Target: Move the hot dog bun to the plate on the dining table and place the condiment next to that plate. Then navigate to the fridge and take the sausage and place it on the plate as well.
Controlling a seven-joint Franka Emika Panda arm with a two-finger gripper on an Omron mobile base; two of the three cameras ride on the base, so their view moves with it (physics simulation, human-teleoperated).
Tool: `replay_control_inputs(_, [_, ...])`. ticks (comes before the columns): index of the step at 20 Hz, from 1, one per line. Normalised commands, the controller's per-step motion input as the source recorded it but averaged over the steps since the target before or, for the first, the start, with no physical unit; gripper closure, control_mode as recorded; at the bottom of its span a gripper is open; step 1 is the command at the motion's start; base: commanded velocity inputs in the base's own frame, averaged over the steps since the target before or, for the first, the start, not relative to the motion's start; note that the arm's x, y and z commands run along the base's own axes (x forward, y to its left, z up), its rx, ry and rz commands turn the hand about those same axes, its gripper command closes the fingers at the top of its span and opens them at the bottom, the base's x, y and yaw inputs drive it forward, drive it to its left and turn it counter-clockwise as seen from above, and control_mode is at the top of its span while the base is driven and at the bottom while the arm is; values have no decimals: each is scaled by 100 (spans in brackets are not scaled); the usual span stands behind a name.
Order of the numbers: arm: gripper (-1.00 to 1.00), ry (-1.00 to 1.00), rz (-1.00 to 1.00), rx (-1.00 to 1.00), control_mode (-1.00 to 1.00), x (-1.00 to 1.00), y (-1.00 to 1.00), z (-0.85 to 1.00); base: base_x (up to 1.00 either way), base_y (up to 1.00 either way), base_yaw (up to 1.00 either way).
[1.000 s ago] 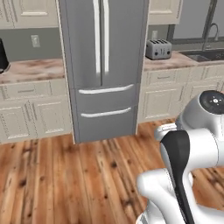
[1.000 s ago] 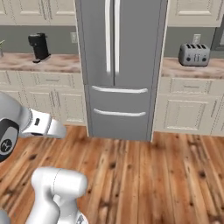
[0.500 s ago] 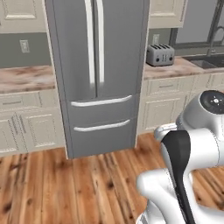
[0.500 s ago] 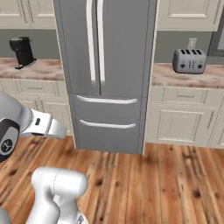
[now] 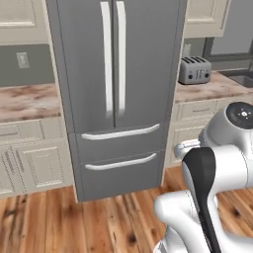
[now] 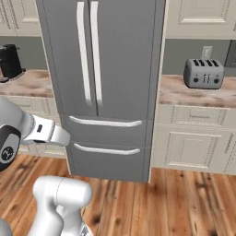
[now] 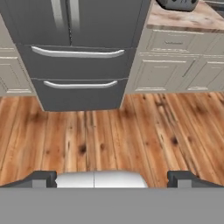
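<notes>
Fridge (image 5: pixel 116 99) first: you have it square ahead, tall and dark grey, both upper doors shut and two drawers beneath, flanked by cream cabinets. On the marbled counter (image 6: pixel 193 92) to its right stands a toaster (image 6: pixel 203 73), and a dark coffee machine (image 6: pixel 9 62) sits on the left stretch. Wooden floor (image 7: pixel 109 135) lies between you and the drawers.

The doors are your first job, I judge. Take one of the long curved handles (image 5: pixel 106 57); it looks rigid and smooth, so hook it near the middle of its length, where the bow stands off the door, and pull along the door's arc. Expect a heavy panel that resists at the start.

The sausage is presumably inside, behind those shut doors, so you cannot see it. It should be light, slightly soft and round enough to roll; pinch it across its middle, gently.

Your gripper (image 7: pixel 111 179) hangs low, facing the floor in front of the drawers, its fingers (image 7: pixel 41 178) spread wide with nothing between them.
</notes>
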Motion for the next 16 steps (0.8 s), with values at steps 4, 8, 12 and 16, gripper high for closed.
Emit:
replay_control_inputs(4, [-100, 0, 0, 0, 100, 0, 0, 0, 71, 0, 0])
replay_control_inputs(8, [-100, 0, 0, 0, 100, 0, 0, 0, 54, 22, 0])
replay_control_inputs(12, [-100, 0, 0, 0, 100, 0, 0, 0, 43, 34, 0])
replay_control_inputs(16, [-100, 0, 0, 0, 100, 0, 0, 0, 40, 43, 0])
